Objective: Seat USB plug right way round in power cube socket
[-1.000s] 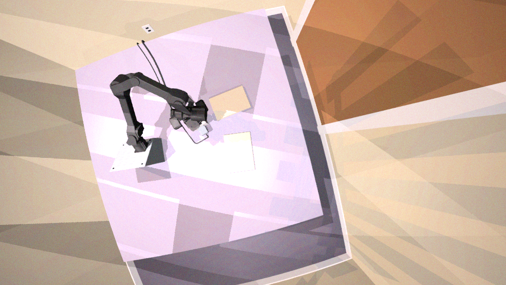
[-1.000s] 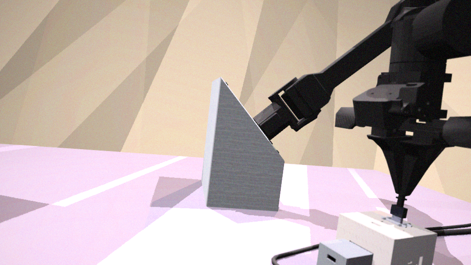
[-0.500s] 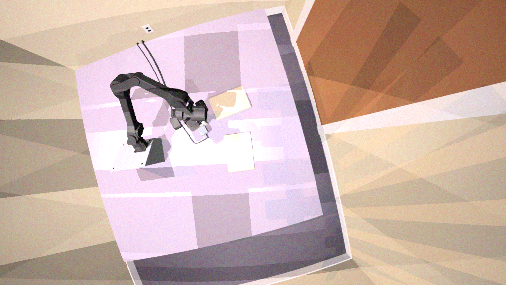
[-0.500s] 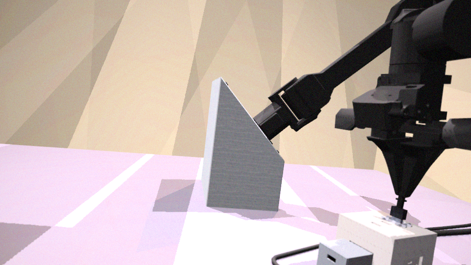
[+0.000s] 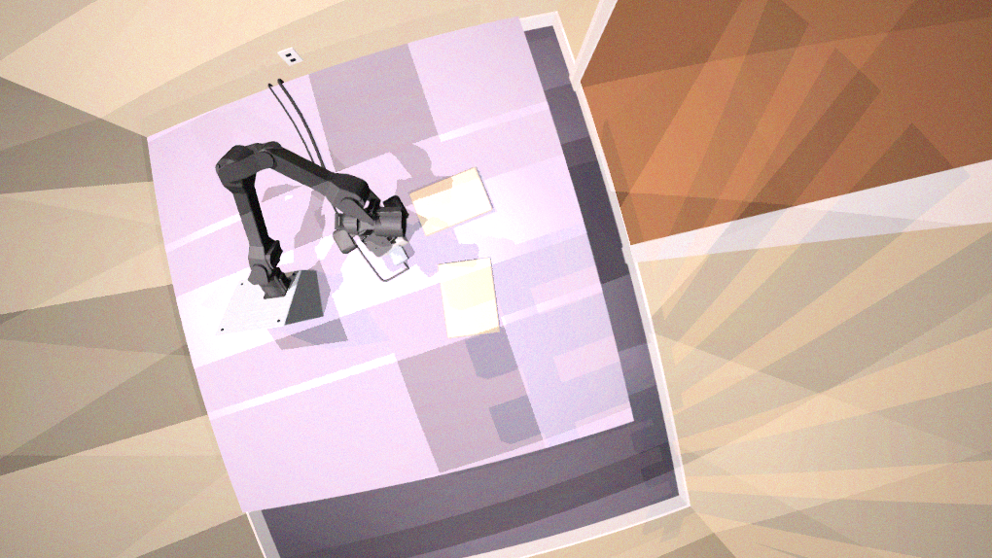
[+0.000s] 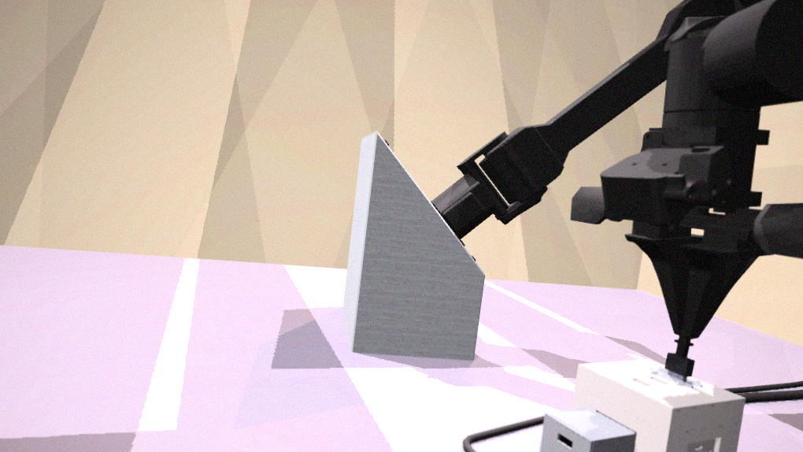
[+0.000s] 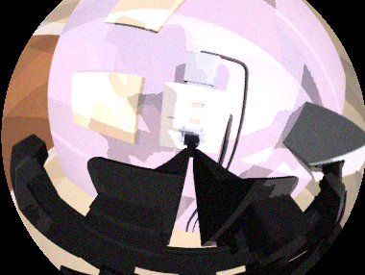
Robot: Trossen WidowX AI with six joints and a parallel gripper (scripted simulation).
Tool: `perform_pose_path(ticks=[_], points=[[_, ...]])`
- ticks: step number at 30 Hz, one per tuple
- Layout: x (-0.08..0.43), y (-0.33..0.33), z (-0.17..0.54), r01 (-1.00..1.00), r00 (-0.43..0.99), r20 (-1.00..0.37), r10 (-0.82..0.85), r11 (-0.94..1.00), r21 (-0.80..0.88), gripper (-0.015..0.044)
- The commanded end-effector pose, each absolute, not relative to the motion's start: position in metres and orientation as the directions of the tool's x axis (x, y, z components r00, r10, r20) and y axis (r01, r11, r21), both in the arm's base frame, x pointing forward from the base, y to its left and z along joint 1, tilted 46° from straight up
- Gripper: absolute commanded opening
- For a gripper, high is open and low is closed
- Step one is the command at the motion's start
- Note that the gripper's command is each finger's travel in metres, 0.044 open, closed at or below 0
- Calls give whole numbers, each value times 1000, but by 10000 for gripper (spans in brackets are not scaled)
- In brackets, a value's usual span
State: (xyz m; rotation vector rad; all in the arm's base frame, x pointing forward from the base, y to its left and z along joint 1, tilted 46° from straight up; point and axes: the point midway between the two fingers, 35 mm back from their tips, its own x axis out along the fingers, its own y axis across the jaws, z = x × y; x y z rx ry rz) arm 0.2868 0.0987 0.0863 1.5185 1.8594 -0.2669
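Observation:
The power cube (image 6: 623, 387) (image 7: 211, 112) is a pale box with slots in its top, standing under my gripper. The USB plug (image 6: 679, 364) (image 7: 191, 140) has a black body and is upright at the cube's top socket. Its body is very close to the top face, with little or no metal showing. I cannot tell whether it is fully seated or which way round it is. My gripper (image 6: 683, 338) (image 7: 190, 153) points straight down and is shut on the plug's narrow upper part. In the top view the arm hides the plug.
A small grey box (image 5: 400, 255) (image 6: 589, 432) (image 7: 202, 67) with a dark cable (image 7: 247, 82) stands beside the cube. Two tan blocks (image 5: 450, 201) (image 5: 472, 297) (image 7: 108, 106) lie nearby. Black cords (image 5: 298, 118) (image 6: 769, 389) run behind the cube. The grey wedge base (image 6: 418, 292) carries the arm.

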Motion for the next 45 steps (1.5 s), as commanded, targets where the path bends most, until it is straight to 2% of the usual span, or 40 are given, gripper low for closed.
perform_pose_path(ticks=[1,45], points=[[286,100,85,921,-60,-630,774,287,265,0],[286,103,82,921,-60,-630,774,287,265,0]])
